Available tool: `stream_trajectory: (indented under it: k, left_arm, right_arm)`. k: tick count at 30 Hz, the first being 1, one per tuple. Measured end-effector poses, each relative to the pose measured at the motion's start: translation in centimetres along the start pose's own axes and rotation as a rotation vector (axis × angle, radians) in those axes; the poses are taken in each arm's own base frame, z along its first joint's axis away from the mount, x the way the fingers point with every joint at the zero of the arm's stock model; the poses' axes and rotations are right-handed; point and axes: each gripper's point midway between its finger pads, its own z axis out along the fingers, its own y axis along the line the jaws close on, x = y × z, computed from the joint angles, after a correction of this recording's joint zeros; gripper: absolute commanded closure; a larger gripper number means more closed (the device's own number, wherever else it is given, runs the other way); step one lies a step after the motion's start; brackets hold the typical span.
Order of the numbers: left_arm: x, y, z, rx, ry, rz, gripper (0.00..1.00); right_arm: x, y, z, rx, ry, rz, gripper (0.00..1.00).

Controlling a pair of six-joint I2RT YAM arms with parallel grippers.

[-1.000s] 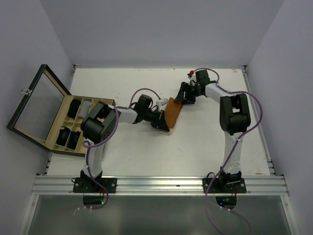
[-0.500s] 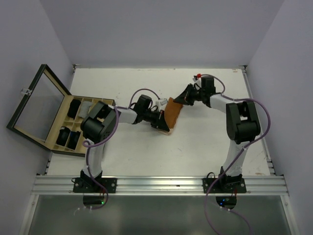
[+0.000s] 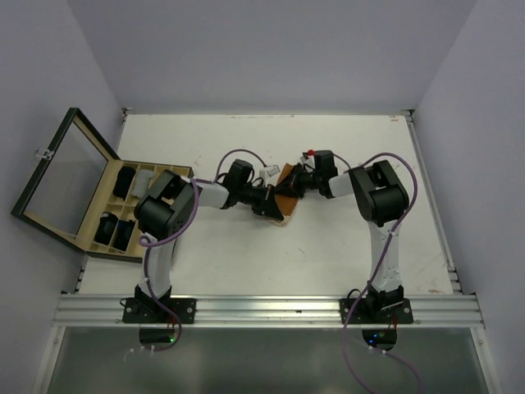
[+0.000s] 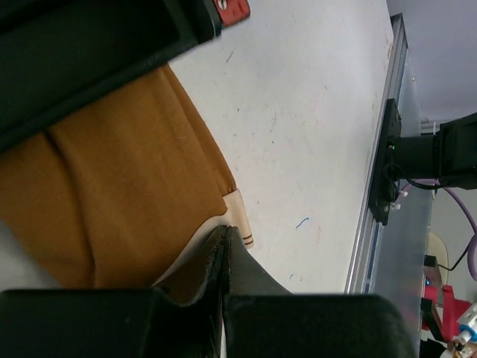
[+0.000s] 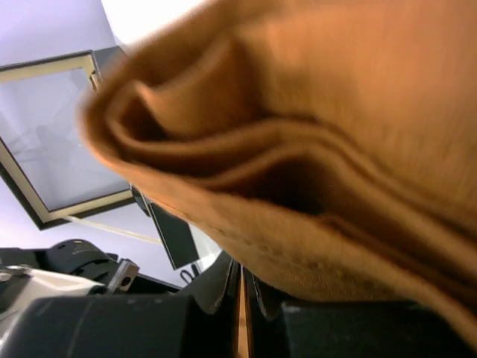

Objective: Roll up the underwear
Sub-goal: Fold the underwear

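The orange-brown underwear (image 3: 285, 199) with a cream waistband lies partly folded at the table's middle. My left gripper (image 3: 268, 200) is shut on its near-left edge; the left wrist view shows the cloth (image 4: 127, 186) and cream band pinched between the fingertips (image 4: 223, 250). My right gripper (image 3: 294, 185) is shut on the far edge and has turned it over the rest; the right wrist view is filled with folded orange cloth (image 5: 313, 164), a thin strip of it between the jaws. Black underwear (image 3: 125, 182) sits in the wooden box.
The compartmented wooden box (image 3: 131, 209) with its glass lid (image 3: 61, 172) open stands at the left table edge. White table (image 3: 344, 246) stretches to the right and front. A metal rail (image 3: 271, 310) runs along the near edge.
My right gripper has swung left and down over the orange-brown underwear, folding its far edge towards the left gripper. The left gripper has stayed put.
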Motion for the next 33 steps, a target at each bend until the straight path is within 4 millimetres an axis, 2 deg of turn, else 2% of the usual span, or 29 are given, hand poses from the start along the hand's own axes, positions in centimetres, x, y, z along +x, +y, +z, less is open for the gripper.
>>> stream_trajectory:
  k: [4, 8, 12, 15, 21, 23, 26, 27, 28, 29, 30, 31, 32, 33]
  left_arm:
    - [0.2, 0.2, -0.4, -0.009, -0.016, 0.002, 1.00]
    - [0.8, 0.3, -0.8, -0.008, -0.021, 0.002, 1.00]
    - [2.7, 0.5, -1.0, -0.007, 0.010, -0.054, 1.00]
    - [2.9, 0.3, -1.0, 0.001, 0.014, -0.062, 1.00]
    - [3.2, -0.3, -1.1, 0.000, 0.012, -0.043, 0.98]
    - [3.7, -0.6, -1.3, -0.010, 0.026, -0.036, 0.91]
    - [4.3, -1.8, -2.1, -0.031, 0.055, 0.001, 0.75]
    - [4.0, -2.5, -2.5, -0.035, 0.054, 0.032, 0.61]
    - [3.6, -3.4, -3.2, -0.040, 0.049, 0.072, 0.55]
    - [2.9, -4.4, -4.0, -0.046, 0.039, 0.113, 0.36]
    - [2.1, -5.2, -4.7, -0.053, 0.024, 0.159, 0.25]
    - [0.9, -6.3, -5.6, -0.060, 0.000, 0.212, 0.08]
    - [-0.5, -7.4, -6.6, -0.067, -0.028, 0.272, 0.00]
    - [-1.8, -8.5, -7.5, -0.074, -0.055, 0.322, 0.00]
  right_arm:
    - [-2.0, 0.3, -0.1, -0.023, -0.032, -0.013, 0.89]
    - [-3.8, 0.5, 0.2, -0.045, -0.045, -0.025, 0.82]
    - [-6.2, 1.1, 0.7, -0.075, -0.079, -0.055, 0.80]
    - [-8.0, 1.2, 0.8, -0.083, -0.112, -0.067, 0.79]
    - [-9.1, 1.4, 0.9, -0.093, -0.126, -0.085, 0.79]
    - [-9.0, 1.4, 1.0, -0.094, -0.123, -0.090, 0.79]
    - [-8.5, 1.4, 1.1, -0.104, -0.120, -0.116, 0.79]
    - [-8.0, 1.4, 1.1, -0.110, -0.114, -0.130, 0.79]
    - [-7.3, 1.4, 1.0, -0.117, -0.098, -0.138, 0.79]
    - [-6.7, 1.4, 1.1, -0.120, -0.084, -0.143, 0.79]
    - [-5.7, 1.6, 1.2, -0.128, -0.064, -0.153, 0.79]
    - [-4.5, 1.7, 1.3, -0.133, -0.038, -0.160, 0.79]
    - [-3.1, 1.8, 1.6, -0.137, -0.008, -0.166, 0.78]
    - [-1.6, 1.9, 1.8, -0.144, 0.026, -0.173, 0.77]
